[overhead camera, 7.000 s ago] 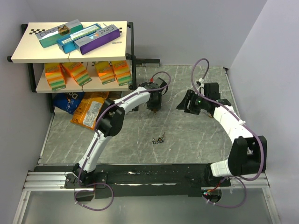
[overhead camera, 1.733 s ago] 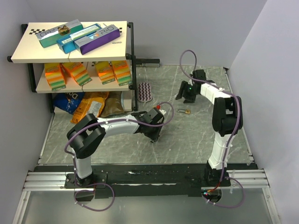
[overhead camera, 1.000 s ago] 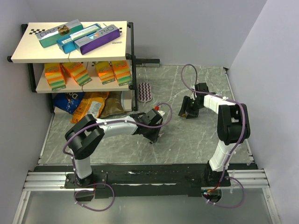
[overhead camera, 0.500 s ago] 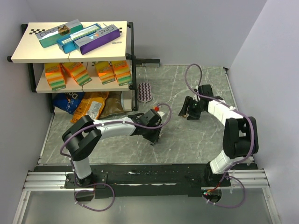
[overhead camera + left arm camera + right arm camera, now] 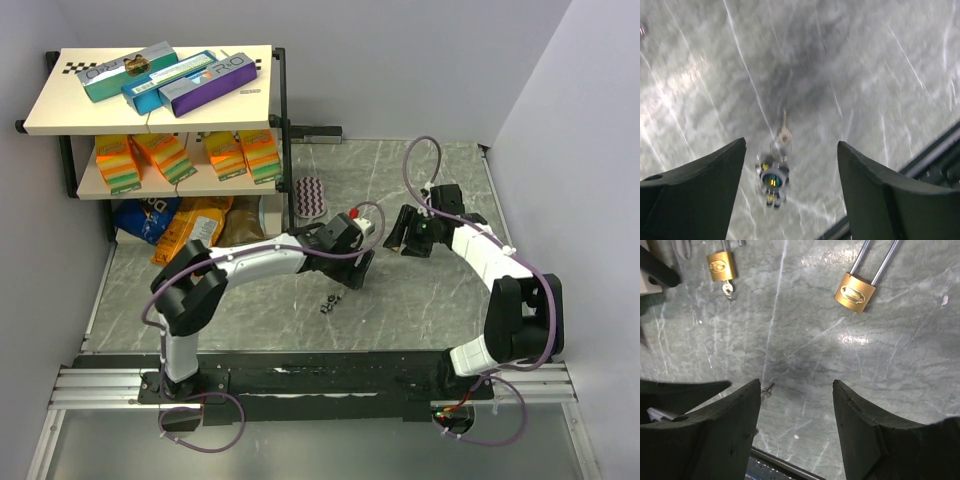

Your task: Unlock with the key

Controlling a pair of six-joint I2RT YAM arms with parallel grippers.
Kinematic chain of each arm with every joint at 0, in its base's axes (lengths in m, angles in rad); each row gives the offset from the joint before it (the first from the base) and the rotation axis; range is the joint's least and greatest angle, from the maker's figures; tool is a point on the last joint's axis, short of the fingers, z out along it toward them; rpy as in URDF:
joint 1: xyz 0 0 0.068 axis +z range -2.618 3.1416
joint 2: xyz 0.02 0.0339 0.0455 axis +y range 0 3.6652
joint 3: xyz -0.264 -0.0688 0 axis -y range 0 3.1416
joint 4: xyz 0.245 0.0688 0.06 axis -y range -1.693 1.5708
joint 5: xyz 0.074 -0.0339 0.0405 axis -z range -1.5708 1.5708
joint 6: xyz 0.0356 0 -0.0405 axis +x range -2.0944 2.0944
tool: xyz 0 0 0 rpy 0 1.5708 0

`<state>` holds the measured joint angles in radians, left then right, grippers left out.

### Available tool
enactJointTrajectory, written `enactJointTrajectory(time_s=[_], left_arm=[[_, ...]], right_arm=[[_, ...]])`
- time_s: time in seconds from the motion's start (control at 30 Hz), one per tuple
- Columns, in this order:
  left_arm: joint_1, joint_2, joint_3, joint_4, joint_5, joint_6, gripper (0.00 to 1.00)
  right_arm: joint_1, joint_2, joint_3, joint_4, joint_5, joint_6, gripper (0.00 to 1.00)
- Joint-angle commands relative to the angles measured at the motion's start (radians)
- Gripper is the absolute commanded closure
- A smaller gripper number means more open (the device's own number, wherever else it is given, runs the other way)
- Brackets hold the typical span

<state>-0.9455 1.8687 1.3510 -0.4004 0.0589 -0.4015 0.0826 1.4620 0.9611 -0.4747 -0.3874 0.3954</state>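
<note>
While left gripper (image 5: 791, 145) and right gripper (image 5: 796, 383) gape empty | silvery key (image 5: 774, 176) on veined marble (image 5: 865, 75)

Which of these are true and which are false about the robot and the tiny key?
1. The key lies on the marble table. True.
2. The left gripper is shut on the key. False: its fingers stand wide apart and hold nothing.
3. A small brass padlock and a long-shackle brass padlock show in the right wrist view. True.
4. The right gripper holds a padlock. False: it is open and empty, and both padlocks lie on the table.
</note>
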Motion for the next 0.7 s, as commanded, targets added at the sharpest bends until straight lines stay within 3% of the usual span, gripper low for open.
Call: enactJointTrajectory(time_s=[0.0,0.13,0.67], left_arm=[[0.005,0.095,0.083,-0.083,-0.056,0.013,0.27],[0.005,0.113,0.106,-0.123,-0.056,0.006,0.35],[0.005,0.149,0.076,-0.152,0.012,0.032,0.5]], right_arm=[[-0.003,-0.06,-0.01,0.018,-0.011,-0.003,0.34],[-0.014,-0.081,-0.027,0.031,-0.019,0.0,0.34],[-0.041,-0.103,-0.067,0.061,-0.042,0.005,0.33]])
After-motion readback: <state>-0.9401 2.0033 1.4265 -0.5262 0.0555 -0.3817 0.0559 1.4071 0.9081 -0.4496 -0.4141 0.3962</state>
